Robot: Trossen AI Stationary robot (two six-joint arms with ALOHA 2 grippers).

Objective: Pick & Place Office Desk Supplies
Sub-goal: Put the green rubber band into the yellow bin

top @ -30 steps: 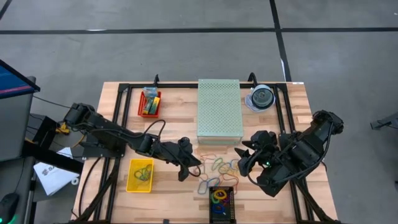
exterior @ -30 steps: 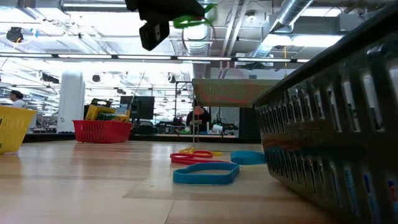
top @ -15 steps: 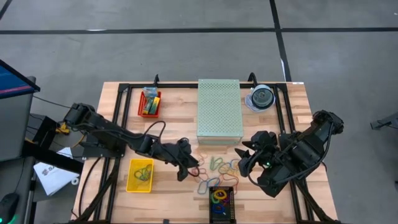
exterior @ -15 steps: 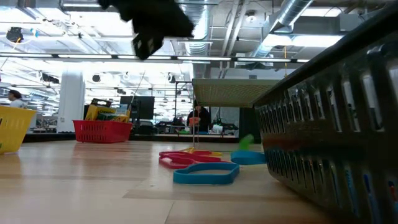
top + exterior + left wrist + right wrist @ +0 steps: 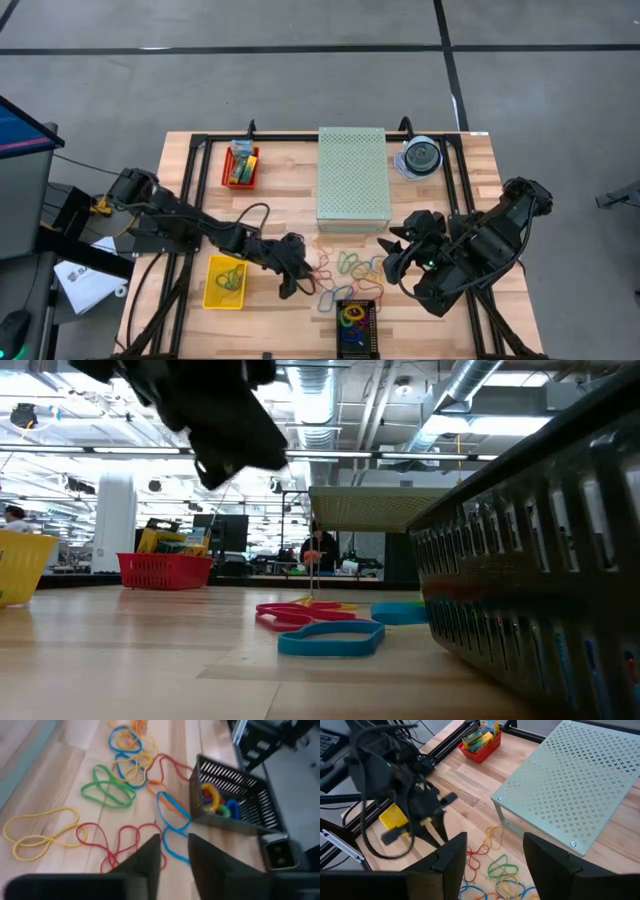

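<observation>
Left gripper [image 5: 288, 283] low over the table's middle, at the left edge of the band scatter, between yellow bin [image 5: 226, 281] and black mesh basket [image 5: 356, 326]. Fingers [image 5: 146, 860] a narrow gap apart in the left wrist view, nothing between them. Right gripper [image 5: 490, 851] parked on the far side of the scatter, jaws well apart, empty.

Rubber bands [image 5: 345, 270] loose and flat on the wood in front of the pale green perforated box [image 5: 352, 178]: red loop [image 5: 127, 842] nearest the left fingertips, blue loop [image 5: 172, 822] just beside it, green loop [image 5: 107, 790] and yellow loop [image 5: 37, 832] farther out. Several already in the yellow bin and in the black basket. Crayon boxes [image 5: 240, 163] in the red basket [image 5: 227, 170] at the table's far left; not in play here.

Handling, judged: bands very light, soft, stretchy, no stiffness; likely to drape, snag or spring off a fingertip. Best hold probably a pinch across a single strand where it lies clear of its neighbours, fingertips pressed right to the wood. Red and blue loops overlap, so a pinch at the crossing risks lifting two.

Obstacles: black basket wall close beside the nearest loops; perforated box edge behind the pile; right arm close on the opposite side. Clear disc case [image 5: 421, 157] well apart at the far right corner.
</observation>
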